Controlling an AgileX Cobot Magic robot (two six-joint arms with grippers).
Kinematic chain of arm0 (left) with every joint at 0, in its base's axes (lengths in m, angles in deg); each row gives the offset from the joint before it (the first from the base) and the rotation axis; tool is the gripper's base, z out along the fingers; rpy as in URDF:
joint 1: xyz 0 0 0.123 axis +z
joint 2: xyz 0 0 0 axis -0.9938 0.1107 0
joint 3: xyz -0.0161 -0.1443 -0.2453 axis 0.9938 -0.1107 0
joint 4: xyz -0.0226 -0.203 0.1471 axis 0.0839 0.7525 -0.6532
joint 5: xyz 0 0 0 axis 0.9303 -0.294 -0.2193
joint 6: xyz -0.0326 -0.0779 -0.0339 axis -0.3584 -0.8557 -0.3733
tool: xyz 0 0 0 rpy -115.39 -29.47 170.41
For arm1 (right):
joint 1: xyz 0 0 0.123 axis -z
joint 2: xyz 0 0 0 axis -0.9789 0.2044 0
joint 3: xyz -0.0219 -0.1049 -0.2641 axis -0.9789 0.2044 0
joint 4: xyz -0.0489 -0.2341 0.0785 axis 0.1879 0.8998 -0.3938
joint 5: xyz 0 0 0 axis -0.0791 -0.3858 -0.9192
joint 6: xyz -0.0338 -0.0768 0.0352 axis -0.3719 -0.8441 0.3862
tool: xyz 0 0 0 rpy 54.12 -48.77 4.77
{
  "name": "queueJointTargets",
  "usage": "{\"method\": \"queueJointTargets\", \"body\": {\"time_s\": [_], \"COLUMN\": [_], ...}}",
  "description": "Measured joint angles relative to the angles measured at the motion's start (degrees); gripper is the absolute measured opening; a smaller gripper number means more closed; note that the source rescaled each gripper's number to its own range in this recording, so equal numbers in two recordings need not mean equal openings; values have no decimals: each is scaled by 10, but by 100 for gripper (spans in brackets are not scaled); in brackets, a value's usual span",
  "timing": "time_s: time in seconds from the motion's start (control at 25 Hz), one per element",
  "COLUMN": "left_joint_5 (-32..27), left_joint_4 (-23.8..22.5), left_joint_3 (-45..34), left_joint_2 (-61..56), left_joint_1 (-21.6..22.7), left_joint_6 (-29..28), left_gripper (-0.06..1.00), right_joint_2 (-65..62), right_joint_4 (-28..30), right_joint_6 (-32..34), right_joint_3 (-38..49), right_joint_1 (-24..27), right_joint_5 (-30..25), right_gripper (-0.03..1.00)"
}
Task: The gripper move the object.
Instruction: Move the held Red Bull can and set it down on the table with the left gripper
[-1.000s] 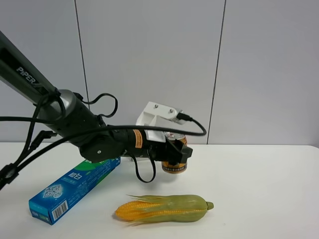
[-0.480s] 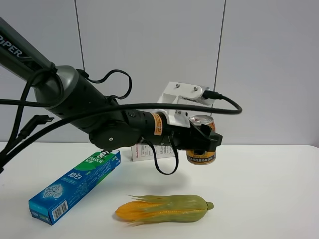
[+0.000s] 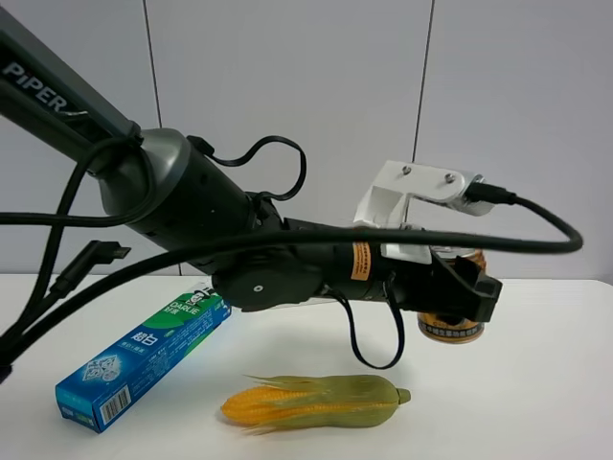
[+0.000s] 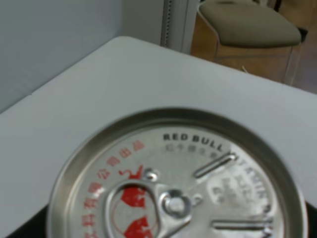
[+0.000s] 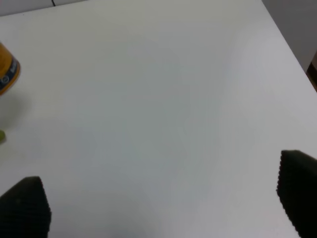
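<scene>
The gold can [image 3: 450, 328] with its silver pull-tab top is held in my left gripper [image 3: 458, 295], which reaches across to the right of the table's middle. The jaws are shut on the can's sides. The can is upright, held clear of the white table [image 3: 546, 383]. In the left wrist view the can's top [image 4: 178, 188] fills the picture and the fingers hardly show. My right gripper [image 5: 163, 203] is open and empty over bare table, with an edge of the can [image 5: 6, 69] off to one side.
A yellow-green corn cob [image 3: 316, 402] lies at the front, near the middle. A blue-green toothpaste box [image 3: 144, 359] lies at the front left. The left arm and its cables span the left and middle. A chair [image 4: 247, 22] stands beyond the table's edge.
My left gripper has carried the can to the right and somewhat higher, from behind the corn cob to the table's right part. The corn and the toothpaste box have not moved.
</scene>
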Motion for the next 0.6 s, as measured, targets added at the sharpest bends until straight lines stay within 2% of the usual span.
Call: {"method": "queueJointTargets", "body": {"time_s": [0.2, 0.6], "left_joint_5": [1, 9], "left_joint_4": [20, 25], "left_joint_3": [44, 48], "left_joint_2": [33, 99], "left_joint_1": [-13, -25], "left_joint_6": [0, 0], "left_gripper": [2, 2], "right_joint_2": [0, 0], "right_joint_4": [0, 0], "right_joint_6": [0, 0], "right_joint_3": [0, 0], "right_joint_1": [0, 0], "right_joint_5": [0, 0], "right_gripper": [100, 100]}}
